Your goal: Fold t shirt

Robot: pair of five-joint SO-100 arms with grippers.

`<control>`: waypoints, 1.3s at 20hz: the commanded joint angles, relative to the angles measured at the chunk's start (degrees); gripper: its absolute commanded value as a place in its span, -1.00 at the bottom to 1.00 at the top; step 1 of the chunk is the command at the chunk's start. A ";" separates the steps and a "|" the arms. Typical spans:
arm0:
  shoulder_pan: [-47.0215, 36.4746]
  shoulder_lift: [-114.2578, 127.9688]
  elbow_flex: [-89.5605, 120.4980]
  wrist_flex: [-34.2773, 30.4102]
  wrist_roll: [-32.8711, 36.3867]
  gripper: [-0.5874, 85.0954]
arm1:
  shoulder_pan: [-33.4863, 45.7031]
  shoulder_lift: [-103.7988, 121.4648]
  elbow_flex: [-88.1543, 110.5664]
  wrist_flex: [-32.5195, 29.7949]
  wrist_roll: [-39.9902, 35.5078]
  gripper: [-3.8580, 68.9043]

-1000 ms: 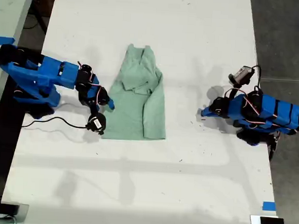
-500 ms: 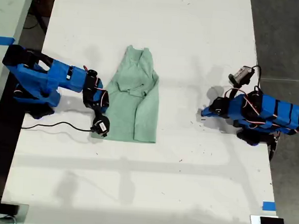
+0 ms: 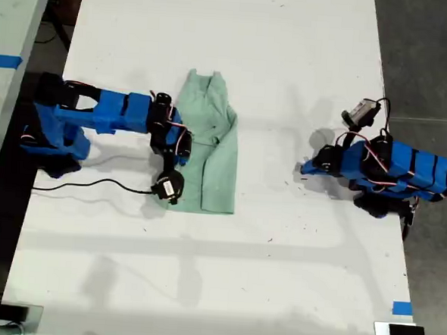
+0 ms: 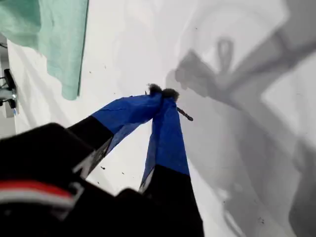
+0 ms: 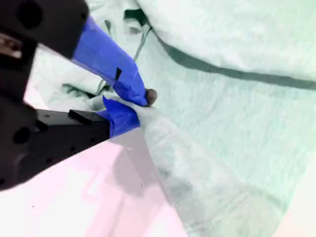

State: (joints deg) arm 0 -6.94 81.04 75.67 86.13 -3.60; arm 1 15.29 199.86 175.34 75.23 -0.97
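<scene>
White tabletop [image 3: 277,277] fills most of the exterior view; dark floor strip down the exterior view's right edge, blue tape mark [image 3: 402,307] at lower right of the frame.

Left half of the exterior view: blue arm reaches from the frame's left edge toward centre. My second gripper [image 3: 180,151] sits over the near edge of the t shirt [image 3: 213,155]. In the second wrist view my second gripper [image 5: 134,103] has its blue-taped jaws pinched on a raised fold of the mint cloth; a ridge of fabric runs away from the tips. Black cable [image 3: 86,183] trails on the table below this arm in the exterior view.

Centre of the exterior view: t shirt lies as a narrow lengthwise strip, collar end toward the frame's top, hem toward the bottom, wrinkled.

Right half of the exterior view: other blue arm folded back near the frame's right edge, well apart from the t shirt. My first gripper [image 3: 305,169] points toward centre. First wrist view shows my first gripper [image 4: 163,96] with tips together over bare table, holding nothing; t shirt [image 4: 54,34] in the distance.
</scene>
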 commanded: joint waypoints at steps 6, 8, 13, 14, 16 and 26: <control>-4.92 -13.80 -17.67 -0.18 6.94 -0.32 | 0.53 0.70 2.29 0.62 -0.44 -0.94; -5.27 -16.00 -18.54 -0.26 9.32 -0.29 | 0.53 0.70 2.29 0.62 -0.53 -0.94; -4.48 -7.47 -18.81 -0.79 10.90 -0.99 | 0.62 0.70 2.29 0.62 -0.53 -0.94; -4.39 -3.96 -18.72 -0.79 11.25 -0.99 | 0.62 0.70 2.29 0.62 -0.53 -0.94; -4.48 5.01 -16.35 -0.09 11.43 -0.99 | 0.62 0.70 2.29 0.62 -0.53 -0.94; -5.19 45.97 30.06 -16.70 8.00 -0.99 | 0.62 0.70 2.29 0.62 -0.44 -0.94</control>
State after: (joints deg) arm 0 -10.81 117.25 98.17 74.71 6.06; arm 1 15.38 199.86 175.34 75.23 -0.97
